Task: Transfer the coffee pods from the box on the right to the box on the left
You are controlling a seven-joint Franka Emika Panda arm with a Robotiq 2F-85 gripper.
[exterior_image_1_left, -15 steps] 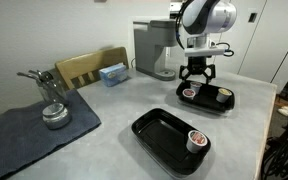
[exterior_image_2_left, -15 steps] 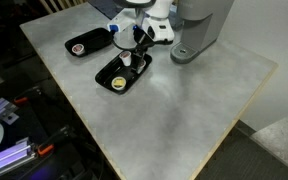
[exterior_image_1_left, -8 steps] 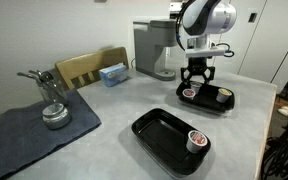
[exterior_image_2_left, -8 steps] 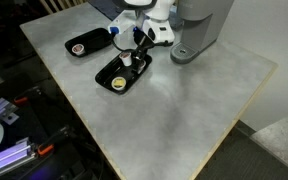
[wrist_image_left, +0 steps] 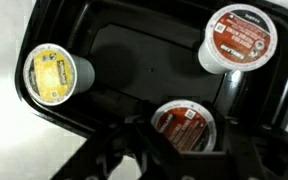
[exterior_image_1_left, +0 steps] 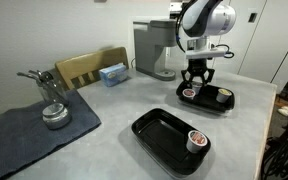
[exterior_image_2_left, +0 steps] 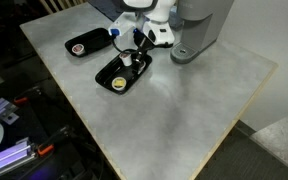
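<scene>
My gripper [exterior_image_1_left: 196, 84] hangs low over the far black tray [exterior_image_1_left: 222, 103], also seen in an exterior view [exterior_image_2_left: 108, 72]. In the wrist view, the gripper [wrist_image_left: 183, 136] is shut on a brown-red coffee pod [wrist_image_left: 182, 120], with a dark finger pressed against each side. Two more coffee pods stand in this tray: a yellowish one [wrist_image_left: 54, 75] at the left and a red-and-white one [wrist_image_left: 239, 40] at the upper right. The nearer black tray [exterior_image_1_left: 159, 133] holds one pod [exterior_image_1_left: 195, 138]; an exterior view shows that tray [exterior_image_2_left: 92, 38] too.
A grey coffee machine [exterior_image_1_left: 154, 50] stands just behind the far tray. A blue box [exterior_image_1_left: 113, 72] and a wooden chair back [exterior_image_1_left: 89, 64] are at the table's rear. A metal pot [exterior_image_1_left: 54, 114] sits on a dark mat [exterior_image_1_left: 24, 135].
The fingers have closed from wide open onto the brown-red pod. The arm has moved down slightly; both trays have stayed where they were.
</scene>
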